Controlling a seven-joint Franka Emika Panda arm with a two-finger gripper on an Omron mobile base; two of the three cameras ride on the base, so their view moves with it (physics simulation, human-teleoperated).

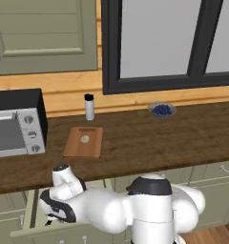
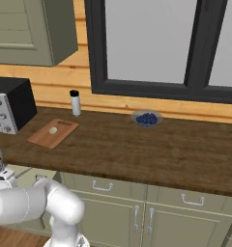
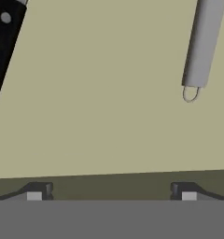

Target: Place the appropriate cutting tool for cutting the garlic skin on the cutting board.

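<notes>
Brown counter (image 1: 150, 143), one cutting board (image 1: 83, 143), one garlic (image 1: 85, 139), one knife (image 3: 4, 42)

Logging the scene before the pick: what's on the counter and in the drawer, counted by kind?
Appliance: 1, toaster oven
Board: 1
Garlic: 1
Shaker: 1
Bowl: 1
Drawer utensils: 2, knife, grey handle
Total: 7
</notes>
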